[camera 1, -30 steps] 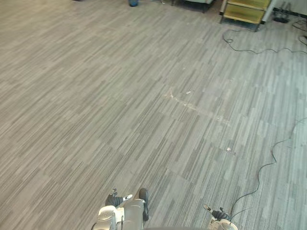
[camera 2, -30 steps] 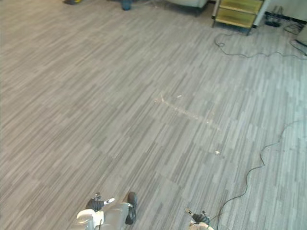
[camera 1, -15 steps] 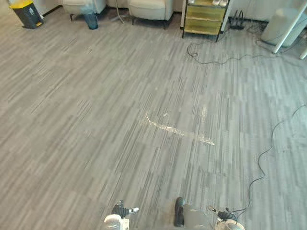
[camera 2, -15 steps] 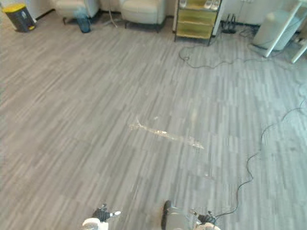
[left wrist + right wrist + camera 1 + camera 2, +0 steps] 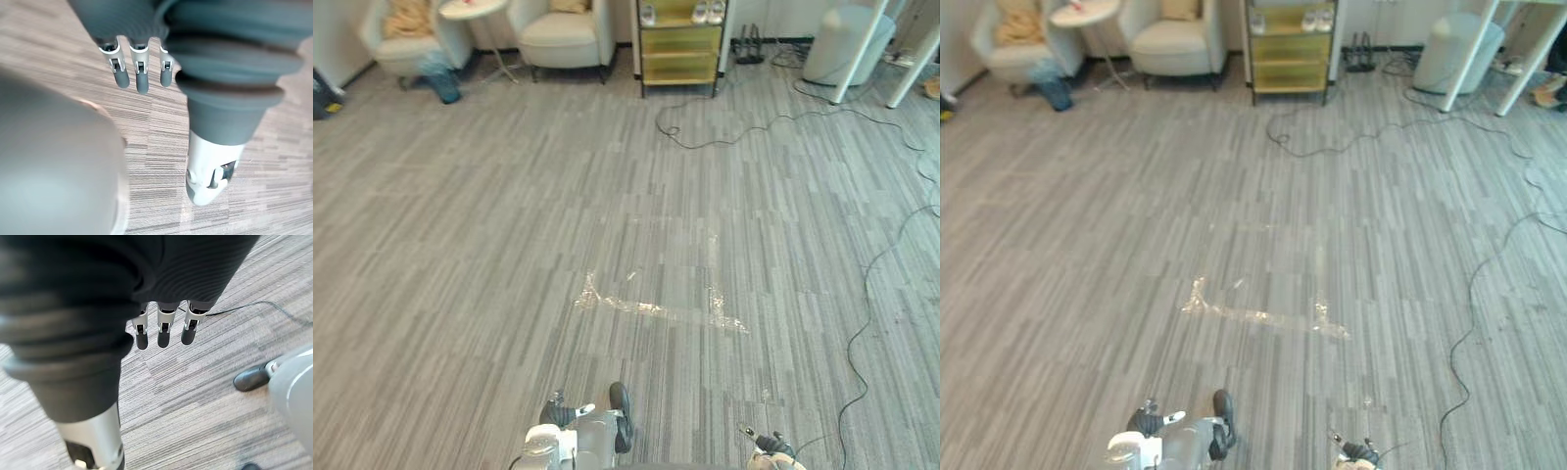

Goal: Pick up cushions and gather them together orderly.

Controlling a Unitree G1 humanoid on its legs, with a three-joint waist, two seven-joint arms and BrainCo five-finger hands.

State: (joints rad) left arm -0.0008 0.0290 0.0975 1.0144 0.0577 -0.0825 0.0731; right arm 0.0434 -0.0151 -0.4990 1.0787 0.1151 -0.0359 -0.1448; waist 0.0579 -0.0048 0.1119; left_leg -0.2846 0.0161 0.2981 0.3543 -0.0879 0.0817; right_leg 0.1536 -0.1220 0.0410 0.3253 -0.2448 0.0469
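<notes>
With left hand (image 5: 141,73) and right hand (image 5: 164,333) straight-fingered and empty, tan fabric cushions (image 5: 408,18) left of the yellow shelf cabinet (image 5: 680,54) remain ungathered.

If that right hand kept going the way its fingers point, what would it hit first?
Most likely the grey carpeted floor: the right hand hangs with straight fingers aimed down at it, with nothing between, though depth is hard to judge.

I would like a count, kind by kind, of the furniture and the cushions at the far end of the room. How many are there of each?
cream upholstered armchairs: 2
tan cushions, one on each armchair: 2
round white side table: 1
yellow shelf cabinet: 1
Total: 6
</notes>
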